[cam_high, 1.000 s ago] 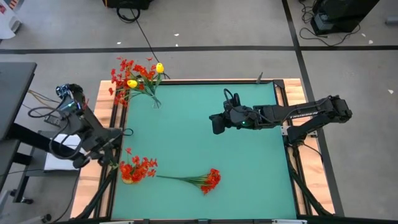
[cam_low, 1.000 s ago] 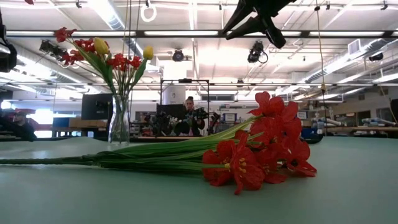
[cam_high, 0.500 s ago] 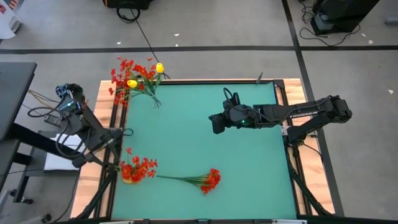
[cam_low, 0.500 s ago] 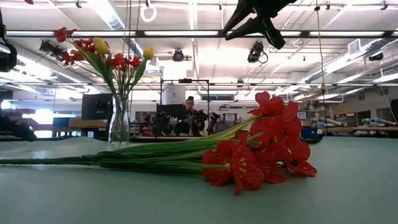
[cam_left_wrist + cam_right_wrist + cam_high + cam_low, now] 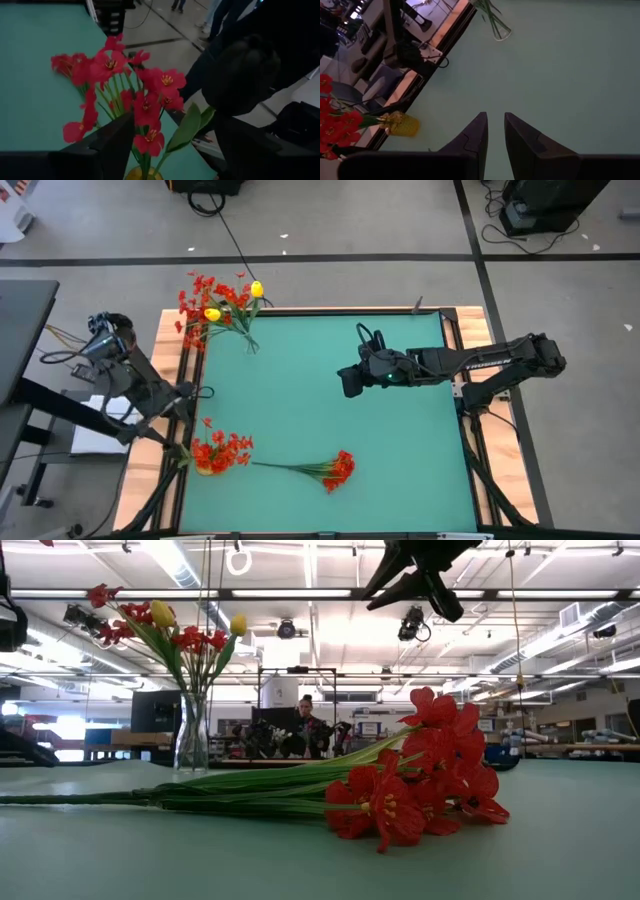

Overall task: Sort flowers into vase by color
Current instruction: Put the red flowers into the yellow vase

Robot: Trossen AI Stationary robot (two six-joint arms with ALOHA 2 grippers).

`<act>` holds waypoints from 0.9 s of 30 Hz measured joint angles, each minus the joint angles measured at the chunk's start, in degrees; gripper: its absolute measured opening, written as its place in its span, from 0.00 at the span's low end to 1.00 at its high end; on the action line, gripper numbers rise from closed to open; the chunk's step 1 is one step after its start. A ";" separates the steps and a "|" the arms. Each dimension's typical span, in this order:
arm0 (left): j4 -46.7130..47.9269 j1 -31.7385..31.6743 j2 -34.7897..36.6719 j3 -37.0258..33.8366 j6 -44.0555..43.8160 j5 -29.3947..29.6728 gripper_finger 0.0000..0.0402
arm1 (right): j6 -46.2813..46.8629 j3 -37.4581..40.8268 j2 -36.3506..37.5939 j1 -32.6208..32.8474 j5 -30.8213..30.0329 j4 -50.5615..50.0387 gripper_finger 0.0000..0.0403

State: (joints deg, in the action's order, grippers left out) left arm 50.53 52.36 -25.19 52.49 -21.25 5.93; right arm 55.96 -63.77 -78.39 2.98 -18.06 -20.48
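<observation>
I see one red spray (image 5: 335, 469) lying flat, another upright in the yellow vase (image 5: 400, 124), mixed flowers (image 5: 222, 303) in glass.

Robotics lab: ceiling strip lights (image 5: 300, 594)
</observation>
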 joint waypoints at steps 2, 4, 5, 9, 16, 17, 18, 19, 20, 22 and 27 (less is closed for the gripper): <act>0.07 0.00 -0.31 0.00 -0.45 -0.13 0.72 | 0.39 0.00 0.00 0.00 0.18 -0.17 0.18; 1.17 0.00 -0.38 0.40 -0.90 -1.65 0.75 | 0.49 0.00 0.00 0.00 0.46 -0.21 0.18; 1.91 0.00 -0.52 0.85 -1.53 -2.53 0.76 | 0.51 0.00 0.00 0.00 0.71 -0.21 0.18; 11.01 0.00 -2.16 3.83 -3.26 -3.69 0.77 | 0.88 0.00 -0.02 0.00 1.51 -0.26 0.18; 17.76 0.00 -3.47 8.27 -4.83 -2.69 0.77 | 2.14 0.00 -0.24 0.14 1.85 -0.33 0.18; 18.71 -0.04 -3.53 9.08 -5.53 -2.06 0.77 | 2.52 0.00 -0.24 0.29 1.86 -0.36 0.18; 19.79 -0.07 -3.66 9.97 -6.34 -1.32 0.77 | 2.89 0.00 -0.25 0.43 1.90 -0.40 0.18; 20.86 -0.07 -3.74 11.08 -7.13 -0.80 0.77 | 3.42 0.00 -0.24 0.64 2.08 -0.51 0.18; 21.63 -0.07 -3.80 12.13 -7.91 -0.34 0.77 | 4.18 -0.01 -0.24 0.79 2.34 -0.79 0.18; 24.24 -0.07 -4.02 14.27 -9.86 1.33 0.77 | 6.11 -0.02 -0.25 1.14 2.69 -2.12 0.18; 27.95 -0.07 -4.49 19.05 -15.47 5.30 0.75 | 11.36 -0.02 -0.26 2.58 2.73 -3.23 0.18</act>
State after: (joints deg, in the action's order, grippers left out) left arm 78.48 52.29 -29.68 71.54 -36.72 11.23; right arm 67.32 -63.79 -78.65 5.56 -15.33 -23.70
